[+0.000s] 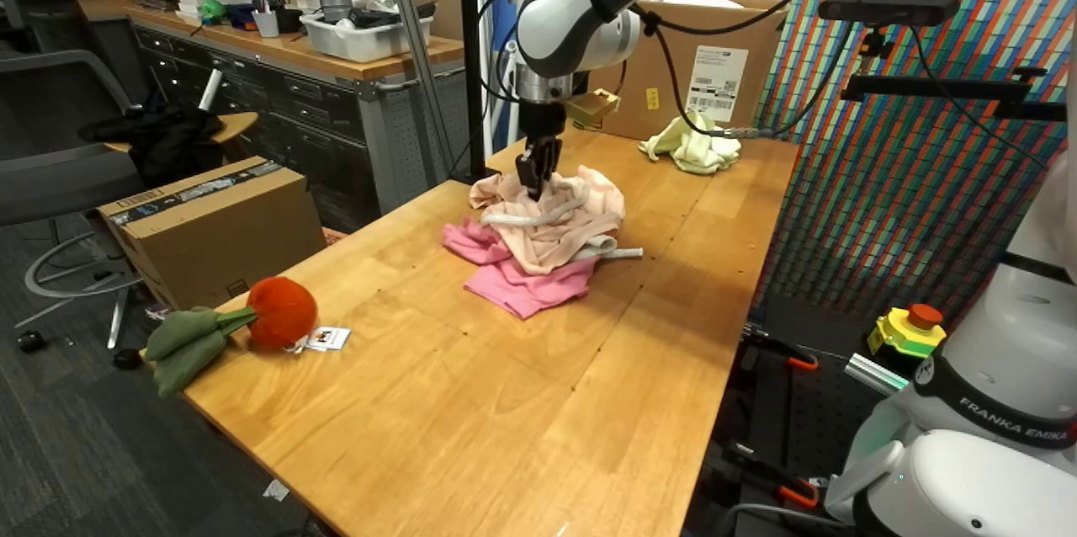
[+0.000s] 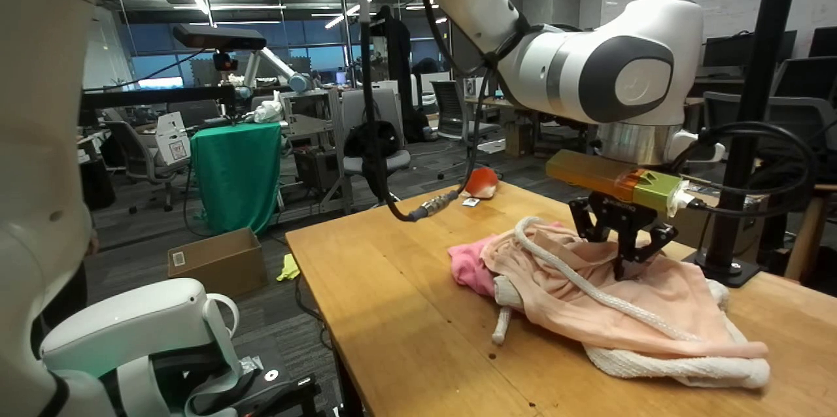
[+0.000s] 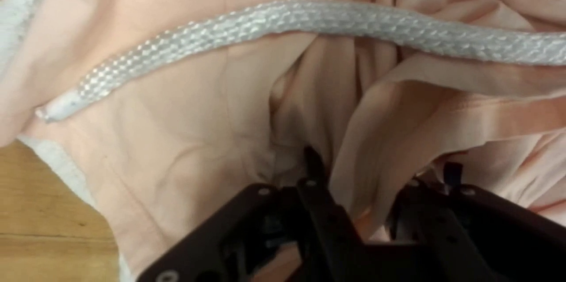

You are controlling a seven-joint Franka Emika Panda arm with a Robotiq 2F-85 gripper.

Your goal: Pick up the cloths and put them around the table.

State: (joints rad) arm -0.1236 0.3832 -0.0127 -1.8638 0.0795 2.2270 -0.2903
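the gripper (image 1: pixel 538 185) sits in the peach cloth (image 2: pixel 556 309) — fingers (image 3: pixel 328 219) partly apart astride a fold, firm hold not determinable — with the pink cloth (image 1: pixel 526 289) beneath and the green cloth (image 1: pixel 697 151) well apart on the table (image 1: pixel 505 402).

I'm seeing rope (image 3: pixel 309 16) lying over cloths (image 1: pixel 543 244) on table (image 1: pixel 505 402); in exterior view, toy (image 1: pixel 282 312) sitting left, lone cloth (image 1: pixel 694 148) behind.

Four cloths (image 1: pixel 538 244) — one rope (image 3: pixel 300 16), one plush toy (image 1: pixel 278 314)
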